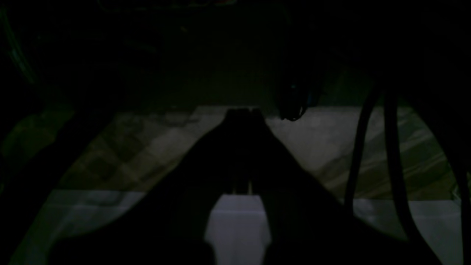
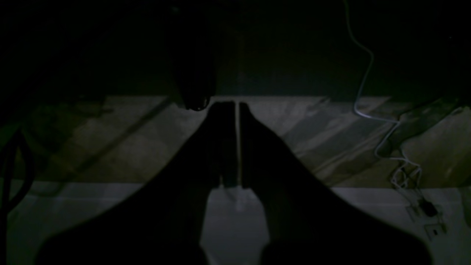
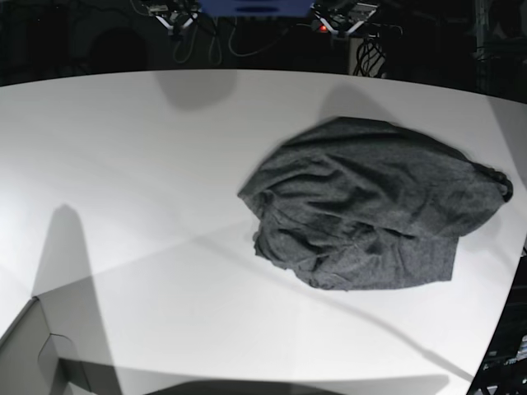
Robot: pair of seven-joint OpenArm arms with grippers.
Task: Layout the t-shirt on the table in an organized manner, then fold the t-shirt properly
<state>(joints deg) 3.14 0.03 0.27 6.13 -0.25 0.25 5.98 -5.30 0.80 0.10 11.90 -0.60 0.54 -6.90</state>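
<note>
The t-shirt [image 3: 370, 206], dark heather grey, lies crumpled in a rounded heap on the right half of the white table [image 3: 123, 164], its right end close to the table's curved edge. Both grippers show at the top edge of the base view; their shadows fall on the tabletop. In the dim left wrist view my left gripper [image 1: 243, 110] is a dark silhouette with its fingers pressed together and nothing between them. My right gripper [image 2: 237, 105] looks the same in the right wrist view, with only a hairline slit between its fingers. Both wrist views face a dim floor, and no cloth shows in them.
A grey box corner [image 3: 33, 354] juts in at the table's bottom left. Electronics and cables [image 3: 329, 20] hang behind the far edge. A white cable [image 2: 362, 92] trails over the floor, and dark cables [image 1: 390, 147] hang at the right in the left wrist view.
</note>
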